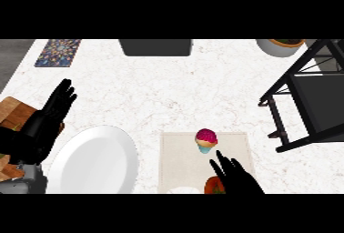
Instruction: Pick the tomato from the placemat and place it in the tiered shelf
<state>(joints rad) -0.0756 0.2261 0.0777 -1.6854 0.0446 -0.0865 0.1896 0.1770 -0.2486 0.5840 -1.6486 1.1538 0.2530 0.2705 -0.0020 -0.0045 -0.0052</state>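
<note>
Marble counter (168, 95): nearest, tomato (212, 184) on placemat (181, 159), half hidden by right hand (236, 179), fingers straight & spread. White plate (94, 159) beside; pink-topped item (206, 139) just ahead of the fingertips. Left hand (43, 125) rests open at left edge. Tiered shelf (316, 100) farther right, well apart.

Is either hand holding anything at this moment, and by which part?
Nothing is held. The right hand is open, partly hiding the tomato; the left hand rests open at the left.

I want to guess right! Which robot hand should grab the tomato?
The right robot hand: it is open by the tomato on the placemat, nearer the shelf. The left robot hand rests far off.
</note>
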